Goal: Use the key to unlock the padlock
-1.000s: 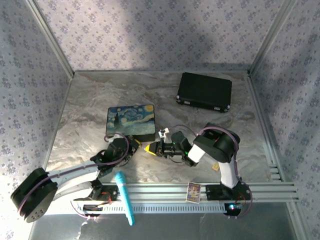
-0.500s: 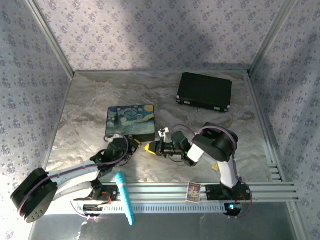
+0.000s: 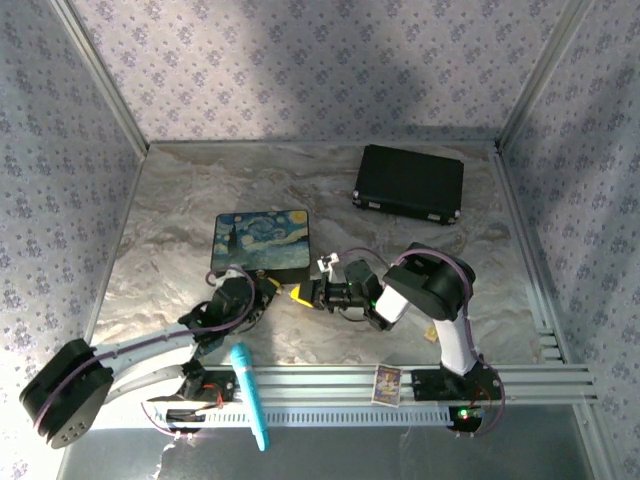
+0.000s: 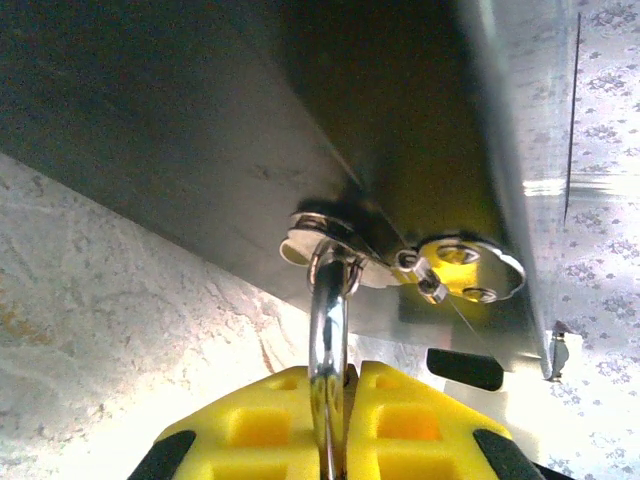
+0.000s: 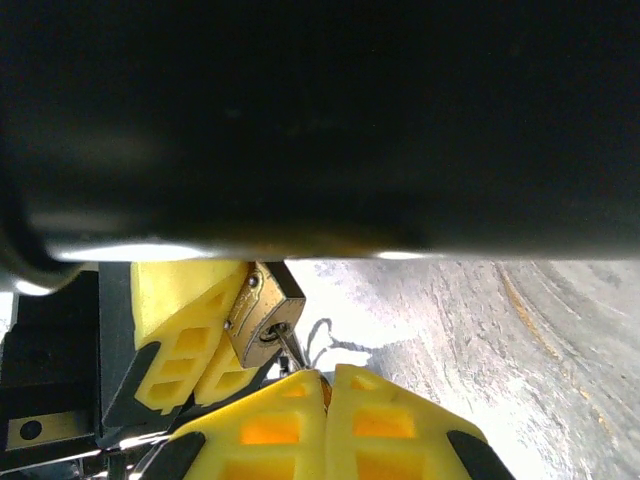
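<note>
The brass padlock hangs by its silvery shackle from the hasp on the front of the painted box. My left gripper is shut on the shackle, and its yellow fingers sit against the padlock body. My right gripper is shut on the small silvery key, whose blade reaches into the keyhole in the padlock's bottom face. In the top view the left gripper and the right gripper meet tip to tip just in front of the box.
A black case lies at the back right. A teal pen and a small card rest on the near aluminium rail. A small tan cube sits beside the right arm's base.
Both wrists have stayed almost still. The grips on padlock and key are unchanged.
</note>
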